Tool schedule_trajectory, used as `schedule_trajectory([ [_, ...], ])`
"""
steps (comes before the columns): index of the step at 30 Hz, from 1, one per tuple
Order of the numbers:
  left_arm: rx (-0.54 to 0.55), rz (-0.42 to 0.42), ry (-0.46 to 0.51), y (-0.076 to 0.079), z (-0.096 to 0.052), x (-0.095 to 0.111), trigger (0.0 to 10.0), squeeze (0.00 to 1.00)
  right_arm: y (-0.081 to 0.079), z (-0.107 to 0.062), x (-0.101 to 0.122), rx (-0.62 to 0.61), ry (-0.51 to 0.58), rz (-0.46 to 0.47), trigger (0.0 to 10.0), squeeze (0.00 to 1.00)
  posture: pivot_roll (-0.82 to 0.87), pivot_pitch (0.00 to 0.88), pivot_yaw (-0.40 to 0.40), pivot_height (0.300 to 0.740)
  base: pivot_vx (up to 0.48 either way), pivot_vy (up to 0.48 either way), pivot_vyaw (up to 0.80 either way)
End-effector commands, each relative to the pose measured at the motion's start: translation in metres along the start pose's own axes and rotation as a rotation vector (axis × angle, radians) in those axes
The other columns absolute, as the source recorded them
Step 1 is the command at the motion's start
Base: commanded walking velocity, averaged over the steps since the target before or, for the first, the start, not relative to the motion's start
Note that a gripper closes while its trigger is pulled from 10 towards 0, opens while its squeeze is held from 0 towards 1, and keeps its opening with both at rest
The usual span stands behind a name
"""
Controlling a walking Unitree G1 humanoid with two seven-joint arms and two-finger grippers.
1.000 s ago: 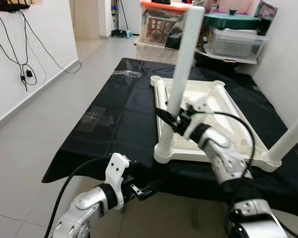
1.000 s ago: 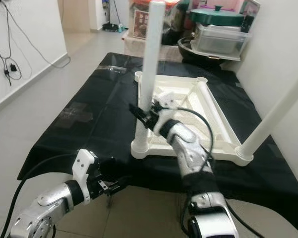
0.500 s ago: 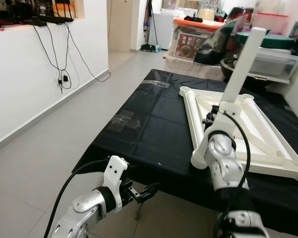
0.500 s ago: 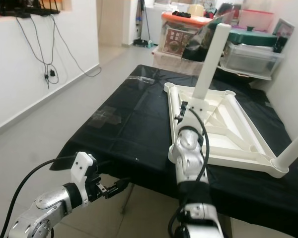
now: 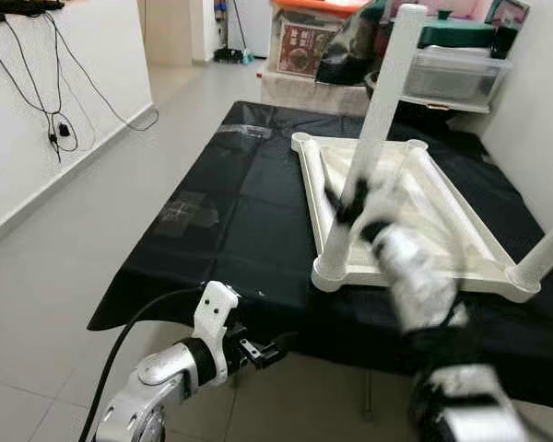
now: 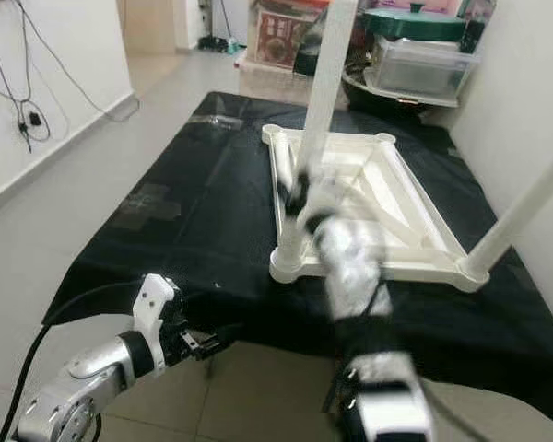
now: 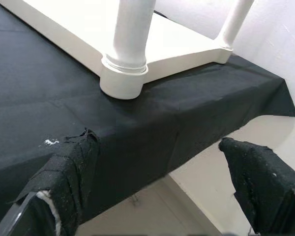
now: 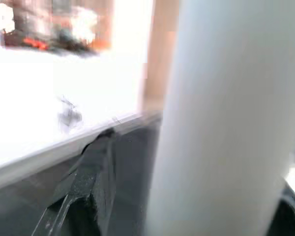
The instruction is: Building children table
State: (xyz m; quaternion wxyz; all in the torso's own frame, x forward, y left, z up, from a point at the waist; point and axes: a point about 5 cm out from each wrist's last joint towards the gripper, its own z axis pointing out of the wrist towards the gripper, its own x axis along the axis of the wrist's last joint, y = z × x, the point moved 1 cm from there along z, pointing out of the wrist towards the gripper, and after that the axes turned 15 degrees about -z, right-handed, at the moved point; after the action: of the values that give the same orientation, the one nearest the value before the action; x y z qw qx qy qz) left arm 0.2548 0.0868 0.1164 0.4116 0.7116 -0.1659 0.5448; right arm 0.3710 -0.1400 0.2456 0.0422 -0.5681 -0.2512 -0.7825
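Observation:
An upturned white table top (image 6: 424, 271) lies on a table under a black cloth (image 5: 230, 221). A white leg (image 5: 380, 120) stands upright in its near left corner socket (image 7: 122, 81), and a second leg (image 5: 548, 250) leans at the near right corner. My right gripper (image 5: 348, 201), blurred by motion, is on the lower part of the near left leg. In the right wrist view that leg (image 8: 221, 123) sits between the black fingers (image 8: 88, 182). My left gripper (image 7: 157, 141) hangs open and empty below the table's front edge.
Storage boxes and a green lid (image 5: 452, 37) are stacked beyond the far end of the table. A white wall (image 5: 37, 110) with hanging cables runs along the left, with tiled floor (image 5: 46, 276) between it and the table. Another wall is close on the right.
The head camera has swung, so the whole scene has shifted. My right arm is now blurred at the near left leg. The left gripper stays low and open.

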Motion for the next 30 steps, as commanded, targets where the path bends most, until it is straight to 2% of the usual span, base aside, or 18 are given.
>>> schedule_trajectory([
  [1,-0.005,0.005,0.001,0.000,0.004,0.000,10.0,0.00,-0.020,0.000,-0.004,0.135,0.023,0.029,10.0,0.00,0.09,0.000,-0.118,0.740,0.000,0.000,0.00],
  [3,-0.007,0.006,0.006,0.001,0.005,0.001,10.0,0.00,-0.028,-0.002,-0.007,0.260,0.037,0.041,10.0,0.00,0.09,0.000,-0.119,0.740,0.000,0.000,0.00],
  [4,-0.004,0.005,0.009,0.001,0.005,0.001,10.0,0.00,-0.037,-0.005,-0.012,0.337,0.037,0.040,8.3,0.00,0.11,0.000,-0.131,0.740,0.000,0.000,0.00],
  [6,-0.004,0.005,0.009,0.001,0.005,0.001,10.0,0.00,-0.037,-0.005,-0.012,0.337,0.037,0.040,8.3,0.00,0.11,0.000,-0.131,0.740,0.000,0.000,0.00],
  [7,0.006,0.007,0.013,-0.001,0.004,0.002,10.0,0.00,-0.050,-0.006,-0.022,0.410,0.023,0.049,0.1,0.00,0.13,0.000,-0.138,0.740,0.000,0.000,0.00],
  [9,0.010,0.011,0.015,-0.002,0.003,0.003,10.0,0.00,-0.054,-0.004,-0.026,0.409,0.008,0.065,0.0,0.00,0.13,0.000,-0.137,0.740,0.000,0.000,0.00],
  [13,0.012,0.019,0.011,-0.003,0.001,0.004,10.0,0.00,-0.061,-0.002,-0.039,0.394,-0.062,0.072,0.0,0.00,0.13,0.000,-0.131,0.740,0.000,0.000,0.00],
  [14,0.011,0.019,0.006,-0.003,0.000,0.003,10.0,0.00,-0.060,0.000,-0.049,0.338,-0.137,0.063,0.0,0.00,0.12,0.000,-0.127,0.740,0.000,0.000,0.00],
  [16,0.006,0.016,0.000,-0.002,0.000,0.001,10.0,0.00,-0.036,0.002,-0.076,0.006,-0.373,0.048,0.0,0.00,0.11,0.000,-0.121,0.740,0.000,0.000,0.00],
  [18,0.000,0.015,0.000,0.000,0.002,0.000,10.0,0.00,-0.002,-0.021,-0.105,-0.446,-0.629,0.091,0.0,0.00,0.11,0.000,-0.120,0.740,0.000,0.000,0.00],
  [20,0.000,0.015,0.000,0.000,0.002,0.000,10.0,0.00,-0.002,-0.021,-0.105,-0.446,-0.629,0.091,0.0,0.00,0.11,0.000,-0.120,0.740,0.000,0.000,0.00],
  [21,-0.003,0.015,0.001,0.001,0.003,0.001,10.0,0.00,0.005,-0.036,-0.115,-0.574,-0.705,0.105,0.0,0.00,0.11,0.000,-0.120,0.740,0.000,0.000,0.00],
  [22,-0.006,0.012,0.002,0.001,0.004,0.001,10.0,0.00,0.006,-0.050,-0.118,-0.674,-0.738,0.066,0.0,0.00,0.10,0.000,-0.114,0.740,0.000,0.000,0.00],
  [24,-0.006,0.012,0.002,0.001,0.004,0.001,10.0,0.00,0.006,-0.050,-0.118,-0.674,-0.738,0.066,0.0,0.00,0.10,0.000,-0.114,0.740,0.000,0.000,0.00],
  [25,-0.006,0.007,0.002,0.001,0.004,0.001,10.0,0.00,-0.001,-0.057,-0.117,-0.703,-0.741,0.044,0.0,0.00,0.10,0.000,-0.109,0.740,0.000,0.000,0.00],
  [26,-0.006,0.005,0.002,0.001,0.003,0.002,10.0,0.00,-0.016,-0.055,-0.109,-0.661,-0.712,0.042,10.0,0.00,0.10,0.000,-0.101,0.740,0.000,0.000,0.00],
  [27,-0.006,0.005,0.002,0.001,0.003,0.002,10.0,0.00,-0.016,-0.055,-0.109,-0.661,-0.712,0.042,10.0,0.00,0.10,0.000,-0.101,0.740,0.000,0.000,0.00],
  [30,-0.007,0.010,-0.005,-0.001,0.001,0.003,10.0,0.00,-0.042,-0.038,-0.086,-0.489,-0.579,0.029,10.0,0.00,0.09,0.000,-0.097,0.740,0.000,0.000,0.00],
])
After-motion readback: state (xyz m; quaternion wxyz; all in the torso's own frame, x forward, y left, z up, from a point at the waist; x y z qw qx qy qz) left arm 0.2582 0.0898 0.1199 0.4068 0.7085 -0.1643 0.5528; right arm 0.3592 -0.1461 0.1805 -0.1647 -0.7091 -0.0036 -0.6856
